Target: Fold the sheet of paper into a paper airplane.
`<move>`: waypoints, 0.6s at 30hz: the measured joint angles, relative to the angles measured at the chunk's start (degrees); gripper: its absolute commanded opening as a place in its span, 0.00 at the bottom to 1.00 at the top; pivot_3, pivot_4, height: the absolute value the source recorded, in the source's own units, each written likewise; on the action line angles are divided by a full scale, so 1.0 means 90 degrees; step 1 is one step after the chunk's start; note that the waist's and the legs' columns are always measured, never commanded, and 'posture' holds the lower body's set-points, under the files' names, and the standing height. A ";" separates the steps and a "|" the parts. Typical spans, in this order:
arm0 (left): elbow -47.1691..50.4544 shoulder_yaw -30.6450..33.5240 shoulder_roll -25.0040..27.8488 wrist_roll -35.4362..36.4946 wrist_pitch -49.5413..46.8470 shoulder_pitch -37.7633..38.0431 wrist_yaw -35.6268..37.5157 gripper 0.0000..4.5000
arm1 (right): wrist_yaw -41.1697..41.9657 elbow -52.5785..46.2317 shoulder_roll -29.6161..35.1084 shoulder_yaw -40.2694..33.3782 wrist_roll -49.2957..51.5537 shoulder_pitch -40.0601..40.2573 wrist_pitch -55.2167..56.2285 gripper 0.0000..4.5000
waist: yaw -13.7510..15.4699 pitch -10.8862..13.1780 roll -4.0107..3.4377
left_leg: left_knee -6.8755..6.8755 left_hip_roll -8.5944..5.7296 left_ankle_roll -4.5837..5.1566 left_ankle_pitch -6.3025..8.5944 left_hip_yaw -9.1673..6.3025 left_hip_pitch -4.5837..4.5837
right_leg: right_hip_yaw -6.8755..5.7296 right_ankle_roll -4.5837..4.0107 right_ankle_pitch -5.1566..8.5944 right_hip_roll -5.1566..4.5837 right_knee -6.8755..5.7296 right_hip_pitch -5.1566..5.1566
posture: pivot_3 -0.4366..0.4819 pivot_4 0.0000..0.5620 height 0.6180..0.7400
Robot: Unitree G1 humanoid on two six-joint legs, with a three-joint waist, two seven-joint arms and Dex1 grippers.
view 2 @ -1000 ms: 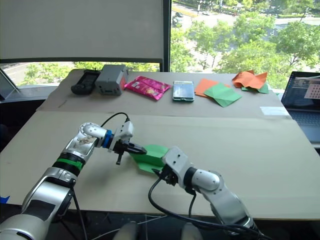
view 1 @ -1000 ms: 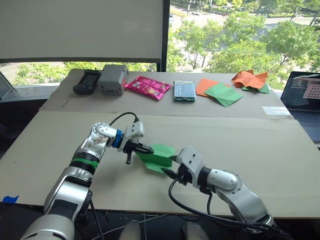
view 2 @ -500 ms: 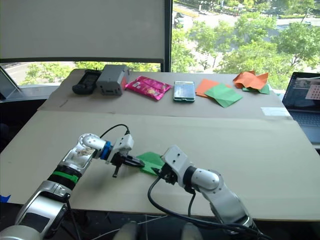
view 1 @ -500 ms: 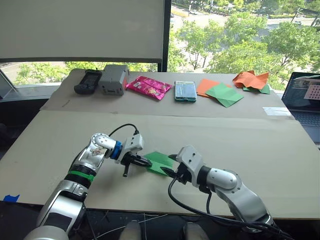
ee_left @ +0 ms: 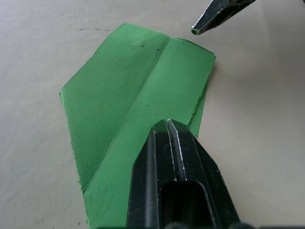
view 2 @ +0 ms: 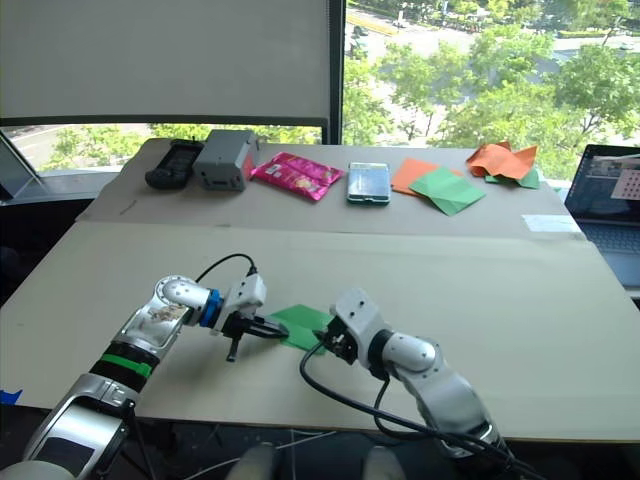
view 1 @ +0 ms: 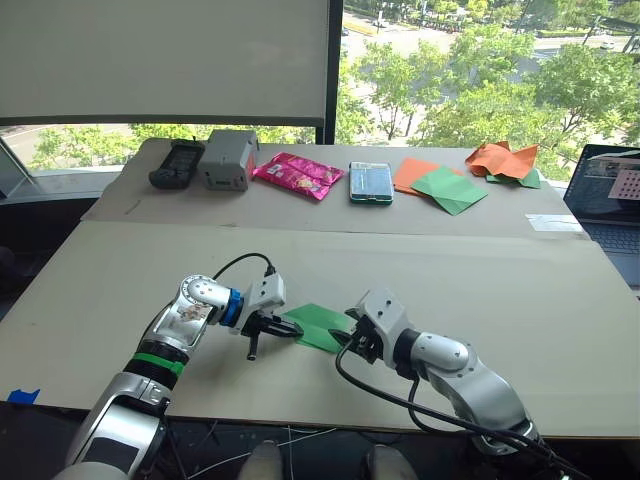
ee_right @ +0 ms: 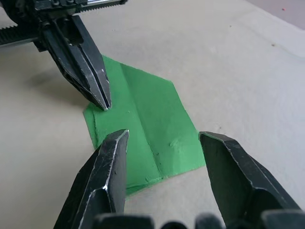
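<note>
Green creased paper airplane (ee_left: 143, 95) flat under pinched left claw (ee_left: 167, 125); right claw (ee_right: 162, 138) agape

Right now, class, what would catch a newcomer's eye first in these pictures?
The folded bright green paper airplane lies flat near the table's front edge, between two tools. The left tool, shut, presses its tips on one end; the right tool hangs open over the other.

Paper airplane (view 1: 322, 326) lies flat on the near table (view 1: 520, 300), between the left gripper (view 1: 292, 329) on its left and the right gripper (view 1: 350, 342) on its right. Along the far edge, left to right: remote (view 1: 176, 163), box (view 1: 225, 159), snack packet (view 1: 296, 174), phone (view 1: 369, 182), paper squares (view 1: 440, 186), crumpled paper (view 1: 503, 159). Laptop (view 1: 612, 200) at far right.
</note>
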State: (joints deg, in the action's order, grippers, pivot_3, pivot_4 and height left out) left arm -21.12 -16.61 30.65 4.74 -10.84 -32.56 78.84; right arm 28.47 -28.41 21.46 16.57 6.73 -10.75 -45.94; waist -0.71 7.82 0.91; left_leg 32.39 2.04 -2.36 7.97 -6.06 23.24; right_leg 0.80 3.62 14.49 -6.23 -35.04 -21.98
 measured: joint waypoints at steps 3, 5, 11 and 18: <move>0.0282 0.0058 0.0004 0.0013 -0.0046 0.0210 -0.0236 0.00 | 0.0002 0.0035 -0.0061 -0.0212 0.0161 -0.0035 -0.0163 0.59 | -0.0003 -0.0005 -0.0007 | 0.0000 0.0000 0.0000 0.0000 0.0000 -0.0004 | 0.0001 0.0000 0.0000 0.0000 0.0000 0.0004 | 0.48 0.27 0.84; 0.0469 0.0101 0.0005 0.0023 -0.0140 0.0324 -0.0358 0.00 | 0.0003 0.0075 -0.0058 -0.0228 0.0168 -0.0038 -0.0272 0.59 | 0.0000 -0.0005 -0.0008 | -0.0001 0.0000 0.0000 0.0000 0.0000 -0.0003 | 0.0001 0.0000 0.0000 0.0000 0.0001 0.0002 | 0.48 0.27 0.84; 0.1039 0.0186 0.0090 0.0145 -0.0508 0.0655 -0.0652 0.00 | 0.0061 0.0136 -0.0163 -0.0375 0.0527 -0.0041 -0.0579 0.59 | -0.0008 -0.0006 -0.0009 | -0.0001 0.0001 0.0000 0.0000 0.0000 -0.0002 | 0.0001 0.0000 0.0000 0.0000 0.0000 -0.0001 | 0.48 0.27 0.84; 0.1475 0.0256 0.0279 0.0265 -0.0798 0.0844 -0.0886 0.00 | -0.0041 0.0344 -0.0322 -0.0453 0.0670 -0.0161 -0.0731 0.59 | -0.0008 -0.0006 -0.0010 | -0.0001 0.0001 0.0000 0.0000 0.0000 -0.0001 | 0.0001 -0.0001 0.0000 0.0000 0.0000 -0.0004 | 0.48 0.27 0.84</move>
State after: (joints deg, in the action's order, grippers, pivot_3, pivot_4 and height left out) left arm -7.84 -14.31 33.17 7.13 -18.02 -24.96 70.86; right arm 28.10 -25.32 18.56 12.49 12.76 -12.20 -52.51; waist -0.78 7.77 0.83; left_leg 32.37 2.05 -2.36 7.97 -6.06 23.23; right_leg 0.81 3.61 14.49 -6.23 -35.04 -22.02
